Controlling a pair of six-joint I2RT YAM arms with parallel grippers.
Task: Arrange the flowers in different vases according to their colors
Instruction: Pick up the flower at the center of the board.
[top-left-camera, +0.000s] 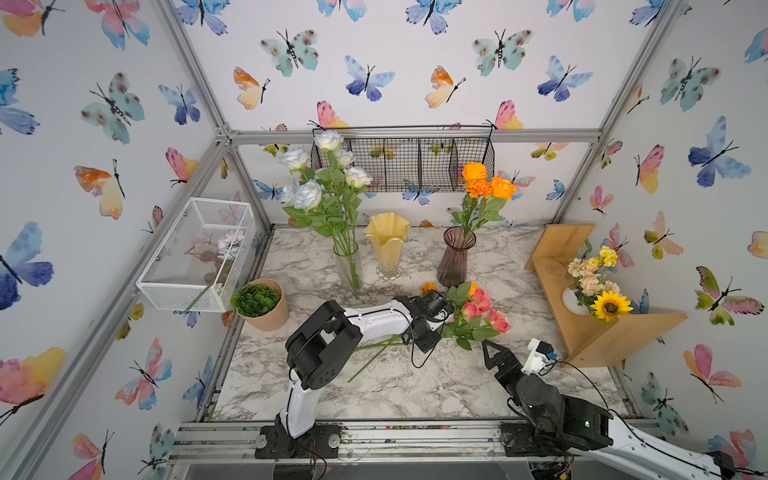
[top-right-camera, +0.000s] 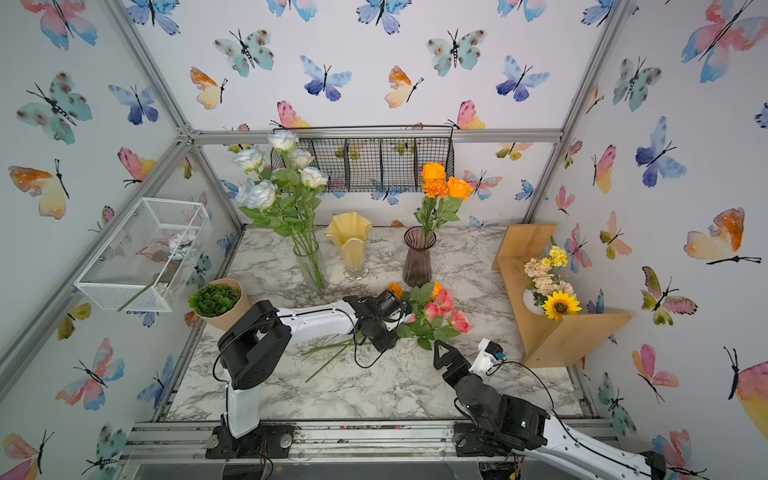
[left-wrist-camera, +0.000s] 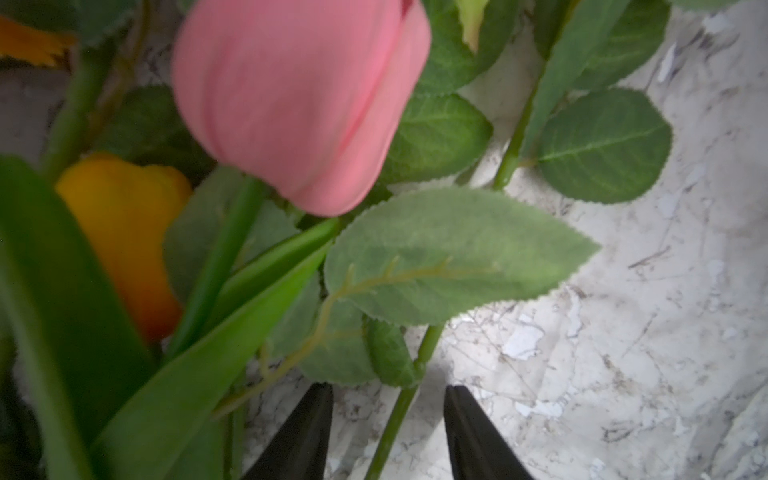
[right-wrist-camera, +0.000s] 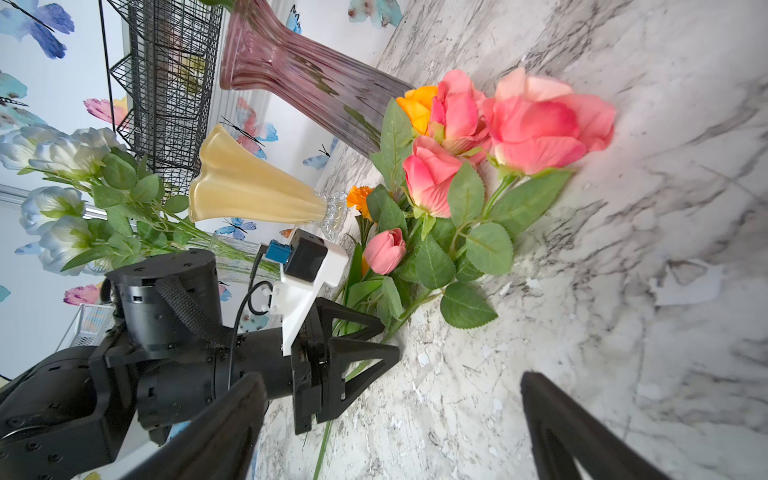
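White roses stand in the clear glass vase. Orange flowers stand in the purple vase. Between them the yellow vase is empty. Pink roses, a pink tulip bud, an orange tulip and a marigold lie heaped on the marble table in front of the purple vase. My left gripper is low over their stems, open, with one green stem between its fingers, untouched. My right gripper is wide open and holds nothing, just short of the heap.
A succulent in a tan pot stands at the table's left edge. A white wire basket hangs on the left wall, a black one on the back wall. A wooden shelf with a sunflower bouquet fills the right side.
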